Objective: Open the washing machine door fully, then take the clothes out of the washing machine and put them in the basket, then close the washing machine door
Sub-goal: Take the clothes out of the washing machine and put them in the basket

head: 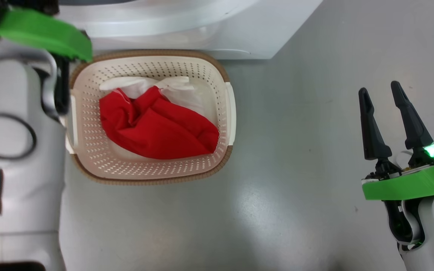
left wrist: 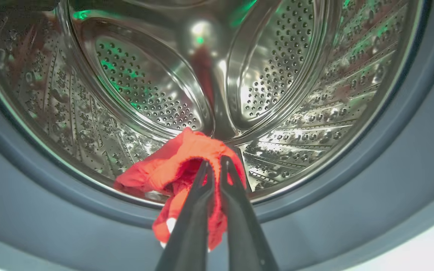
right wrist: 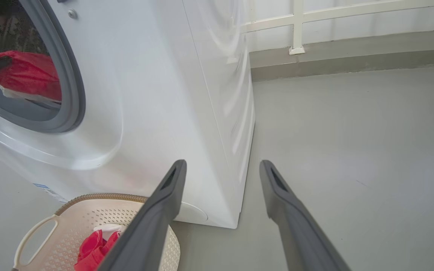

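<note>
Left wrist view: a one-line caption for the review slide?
Left gripper shut on red clothes at the front lip of the steel drum, grey gasket around it.

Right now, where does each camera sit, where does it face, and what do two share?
Head: on the head, looking down at basket holding red clothes; left arm, open right tool.
Left wrist: faces into the drum; left tool shut on red garment.
Right wrist: faces the washing machine; right tool open.
Shared: head and right wrist show the basket.

Head view straight down on basket [head: 89, 150]; left wrist close into drum [left wrist: 296, 124]; right wrist low, sharing basket, washing machine [right wrist: 145, 94].
</note>
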